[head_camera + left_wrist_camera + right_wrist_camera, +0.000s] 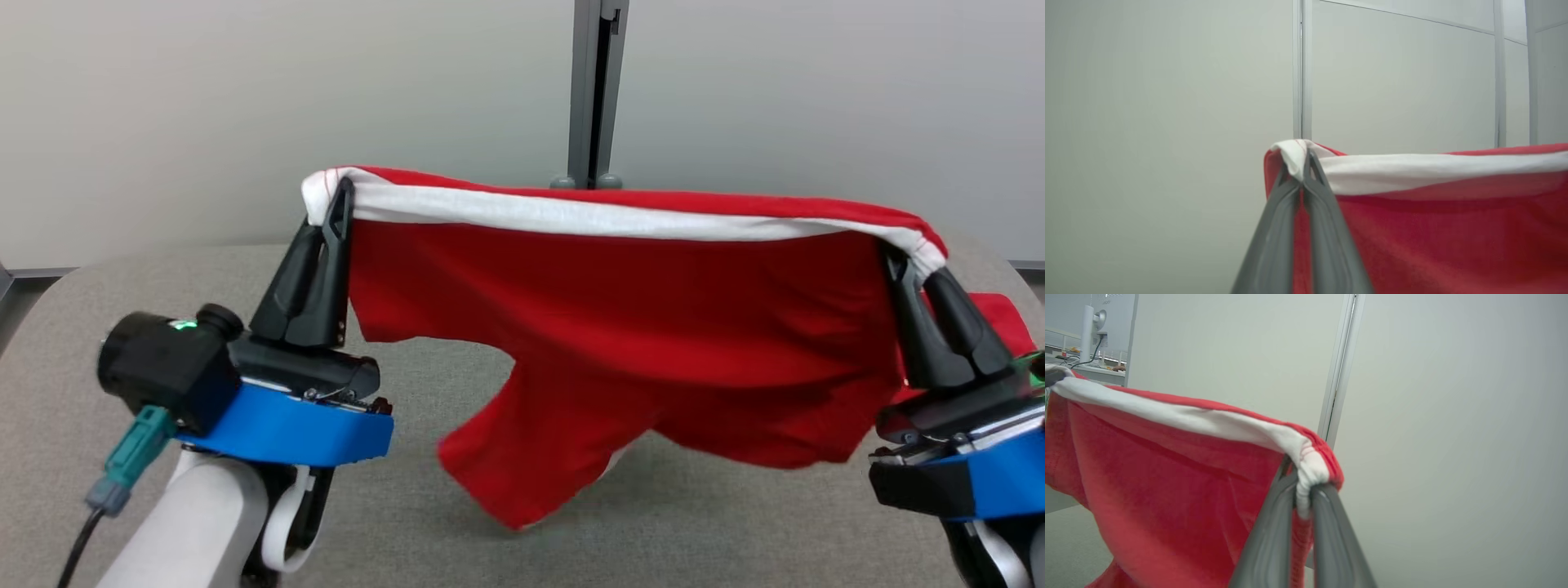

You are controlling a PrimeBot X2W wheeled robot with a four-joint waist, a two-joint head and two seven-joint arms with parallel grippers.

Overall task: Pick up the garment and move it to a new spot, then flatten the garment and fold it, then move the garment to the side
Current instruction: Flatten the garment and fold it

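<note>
From my station I see the garment [620,327], red with a white band [588,214] along its top edge, strung out wide between both arms and lifted above the grey table [73,367]; the left gripper [343,189] is clenched on the left end of that band, its two dark fingers [1274,228] pressed together with a bunched knot of white cloth poking out over their tips in the left wrist view; the right gripper [910,263] is likewise clamped on the band's right end, and in the right wrist view the white cloth is gathered and squeezed down into the narrow slot between its fingers [1327,539], with red fabric spilling away to that view's left; between the two grips the band runs nearly straight, sagging only slightly toward the right; below it the red cloth hangs as a sheet facing me, with one leg [506,457] drooping lowest at the centre-left, close over the table, though I cannot tell whether it touches; a small red flap [1000,318] shows behind the right fingers; behind it all stands a pale partition wall with a grey post [593,98].
</note>
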